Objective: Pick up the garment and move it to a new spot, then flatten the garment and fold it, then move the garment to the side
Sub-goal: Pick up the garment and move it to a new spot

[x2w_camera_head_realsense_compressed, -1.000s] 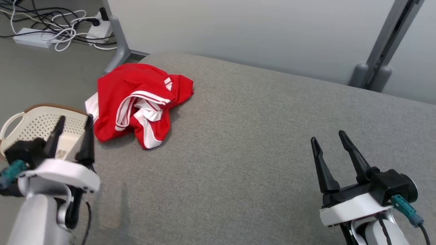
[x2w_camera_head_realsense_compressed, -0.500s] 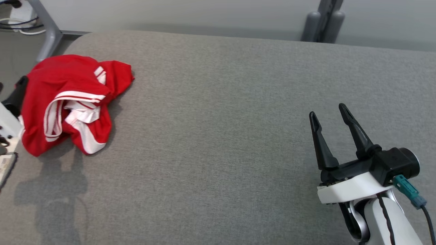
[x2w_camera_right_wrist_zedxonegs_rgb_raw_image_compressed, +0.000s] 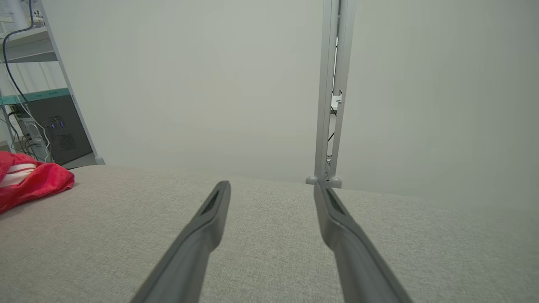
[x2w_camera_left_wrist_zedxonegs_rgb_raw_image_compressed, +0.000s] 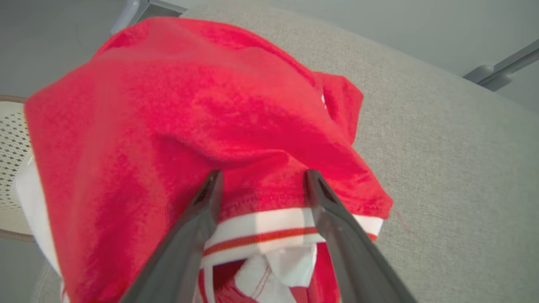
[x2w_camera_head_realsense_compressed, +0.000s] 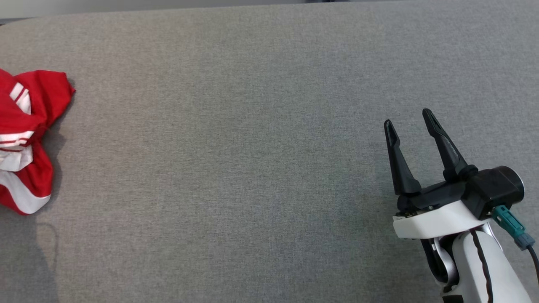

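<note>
The garment (x2w_camera_head_realsense_compressed: 25, 139), red with white stripes, lies crumpled at the left edge of the grey cushion (x2w_camera_head_realsense_compressed: 252, 147), partly cut off in the head view. The left wrist view has it up close (x2w_camera_left_wrist_zedxonegs_rgb_raw_image_compressed: 189, 118), and my left gripper (x2w_camera_left_wrist_zedxonegs_rgb_raw_image_compressed: 263, 174) is open right over it, one finger to each side of a red fold above the white striped hem. My right gripper (x2w_camera_head_realsense_compressed: 408, 118) hovers open with nothing in it over the cushion's right part, far from the garment. In the right wrist view the right gripper (x2w_camera_right_wrist_zedxonegs_rgb_raw_image_compressed: 271, 187) points toward the wall, and the garment (x2w_camera_right_wrist_zedxonegs_rgb_raw_image_compressed: 31, 181) lies at far left.
A perforated white basket (x2w_camera_left_wrist_zedxonegs_rgb_raw_image_compressed: 12, 168) sits beside the garment at the cushion's left end. A grey metal post (x2w_camera_right_wrist_zedxonegs_rgb_raw_image_compressed: 332, 92) stands behind the cushion against the pale wall. A shelf frame with cables and a dark computer case (x2w_camera_right_wrist_zedxonegs_rgb_raw_image_compressed: 59, 126) stands at the back left.
The head camera has swung to the right, so the garment has slid to the picture's left edge and the left arm and basket have left it. The right gripper stays open.
</note>
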Robot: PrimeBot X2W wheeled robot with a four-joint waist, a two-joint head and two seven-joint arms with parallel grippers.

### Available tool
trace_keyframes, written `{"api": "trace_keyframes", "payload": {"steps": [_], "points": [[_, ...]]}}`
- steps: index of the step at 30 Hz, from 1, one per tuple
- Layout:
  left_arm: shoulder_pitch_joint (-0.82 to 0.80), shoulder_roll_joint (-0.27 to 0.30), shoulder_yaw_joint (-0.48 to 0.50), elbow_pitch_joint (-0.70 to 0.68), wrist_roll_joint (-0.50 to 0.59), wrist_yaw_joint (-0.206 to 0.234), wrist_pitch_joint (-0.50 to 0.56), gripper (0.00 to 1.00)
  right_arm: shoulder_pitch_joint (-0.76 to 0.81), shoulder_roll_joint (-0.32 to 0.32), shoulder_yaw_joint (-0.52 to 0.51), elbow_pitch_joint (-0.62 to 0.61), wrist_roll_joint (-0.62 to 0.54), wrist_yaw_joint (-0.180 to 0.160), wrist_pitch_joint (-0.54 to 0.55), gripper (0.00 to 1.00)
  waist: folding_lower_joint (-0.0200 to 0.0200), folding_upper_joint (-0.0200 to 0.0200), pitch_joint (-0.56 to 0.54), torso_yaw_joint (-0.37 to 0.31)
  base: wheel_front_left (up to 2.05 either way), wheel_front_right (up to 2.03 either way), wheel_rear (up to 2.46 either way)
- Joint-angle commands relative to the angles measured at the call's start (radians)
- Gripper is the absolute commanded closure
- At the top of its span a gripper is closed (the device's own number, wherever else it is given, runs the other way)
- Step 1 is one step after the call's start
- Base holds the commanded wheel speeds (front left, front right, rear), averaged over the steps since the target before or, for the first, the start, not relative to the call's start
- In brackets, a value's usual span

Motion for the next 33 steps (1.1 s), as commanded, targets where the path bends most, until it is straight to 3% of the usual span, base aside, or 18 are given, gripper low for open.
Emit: {"api": "trace_keyframes", "payload": {"steps": [1,5,6,7,8,9,21,28,33], "points": [[-0.015,0.012,-0.01,0.015,0.0,-0.001,0.005,0.0,-0.016,-0.005,0.003,-0.006,0.007,0.0,-0.005,0.0,0.0,0.0,0.021,-0.021,0.0,0.0,0.0],[-0.036,0.016,-0.046,0.063,-0.025,-0.001,0.049,0.0,-0.019,-0.006,0.0,-0.008,0.003,0.0,-0.005,0.0,0.0,0.0,0.03,-0.03,0.0,0.0,0.0],[-0.038,0.018,-0.053,0.066,-0.032,-0.001,0.052,0.13,-0.019,-0.006,-0.001,-0.009,0.002,0.0,-0.005,0.0,0.0,0.0,0.031,-0.03,0.0,0.0,0.0],[-0.039,0.02,-0.063,0.068,-0.038,-0.001,0.051,0.56,-0.019,-0.005,-0.003,-0.01,0.001,0.0,-0.005,0.0,0.0,0.0,0.032,-0.03,0.0,0.0,0.0],[-0.041,0.023,-0.071,0.065,-0.043,-0.001,0.046,0.87,-0.018,-0.005,-0.004,-0.009,-0.001,0.0,-0.005,0.0,0.0,0.0,0.032,-0.029,0.0,0.0,0.0],[-0.045,0.022,-0.079,0.061,-0.047,-0.001,0.041,1.0,-0.017,-0.005,-0.005,-0.008,-0.003,0.0,-0.005,0.0,0.0,0.0,0.031,-0.027,0.0,0.0,0.0],[-0.061,0.066,-0.217,0.011,-0.058,-0.001,-0.053,1.0,0.016,-0.005,0.006,0.021,0.018,0.0,-0.005,0.0,0.0,0.0,-0.081,0.002,0.0,0.0,0.0],[-0.127,0.113,-0.307,-0.104,-0.039,-0.001,-0.075,1.0,0.061,-0.006,0.009,0.04,0.048,0.0,-0.005,0.0,0.0,0.0,-0.2,-0.002,0.0,0.0,0.0],[-0.183,0.104,-0.37,-0.211,-0.039,-0.001,-0.082,1.0,0.092,-0.006,0.008,0.044,0.07,0.0,-0.005,0.0,0.0,0.0,-0.264,-0.03,0.0,0.0,0.0]]}}
